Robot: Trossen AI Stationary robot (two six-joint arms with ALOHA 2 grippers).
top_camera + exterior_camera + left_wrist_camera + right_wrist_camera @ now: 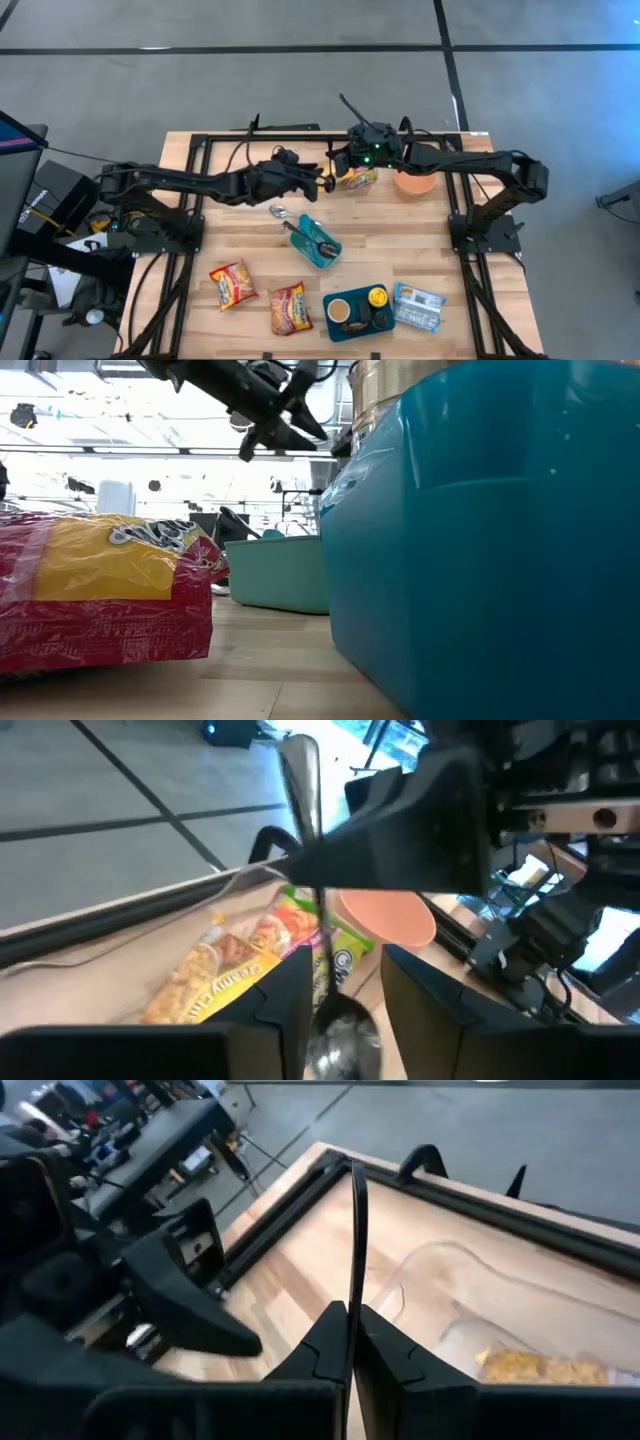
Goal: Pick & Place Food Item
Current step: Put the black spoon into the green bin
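A metal spoon (318, 935) stands between my two grippers above the table's far middle. Its bowl (342, 1032) is low between my left gripper's (345, 1010) fingers, and its handle runs up past the right gripper's fingers (400, 855). My left gripper (325, 183) reaches in from the left. My right gripper (345, 165) (352, 1355) is shut on the handle. Just beyond them a yellow-green food packet (360, 179) (230, 970) lies flat on the table, with an orange bowl (415, 183) standing on its right. My left gripper has the spoon's bowl (345, 1038) between its two fingers, and the bowl fills the gap. The handle runs out of the fingers, crosswise to them. The spoon is clear of the table. My right gripper pinches the spoon's handle (352, 1315) between its two fingertips, partway along it. The handle shows edge-on and its free end (356, 1180) sticks out past the fingertips. The fingers lie across the handle in the left wrist view.
A teal container (318, 240) holding a spoon stands mid-table, with a loose spoon (279, 211) beside it. Two noodle packets (232, 284) (290, 308), a blue tray (358, 312) with cups and a pale packet (418, 307) lie near the front edge.
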